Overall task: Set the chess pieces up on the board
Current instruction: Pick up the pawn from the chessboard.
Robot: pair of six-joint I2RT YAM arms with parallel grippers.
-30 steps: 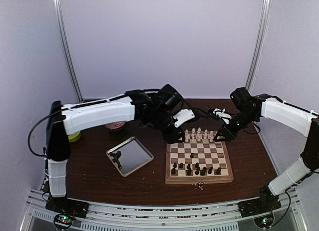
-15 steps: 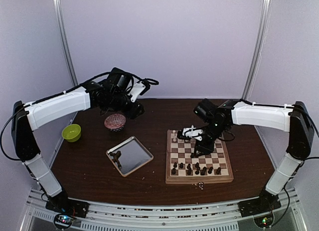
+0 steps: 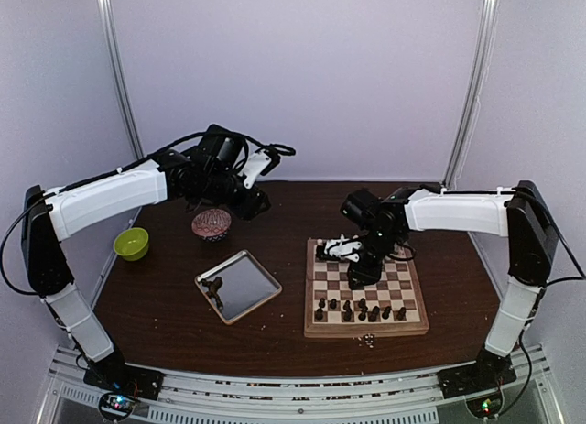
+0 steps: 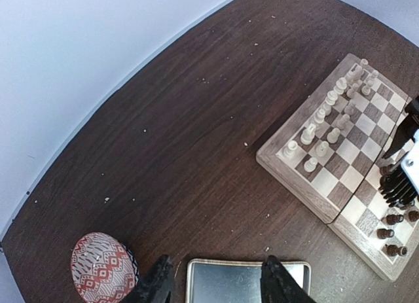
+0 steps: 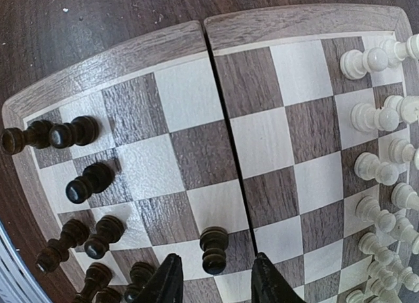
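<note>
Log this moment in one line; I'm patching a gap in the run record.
left gripper: open, empty | right gripper: open around dark piece on board | setup: unfinished

**A robot test cell in a lab**

Plain pale screens (image 3: 302, 76) close in the back and both sides, held by slim metal poles (image 3: 119, 85) — a booth, not a lived-in room. The white-and-black left arm (image 3: 105, 200) and right arm (image 3: 458, 213) stand bolted to an aluminium rail (image 3: 293, 387) at the near edge of a dark wooden table (image 3: 165, 314), with loose cables (image 3: 279, 150) and small lit circuit boards (image 3: 114, 406) at their bases.
</note>
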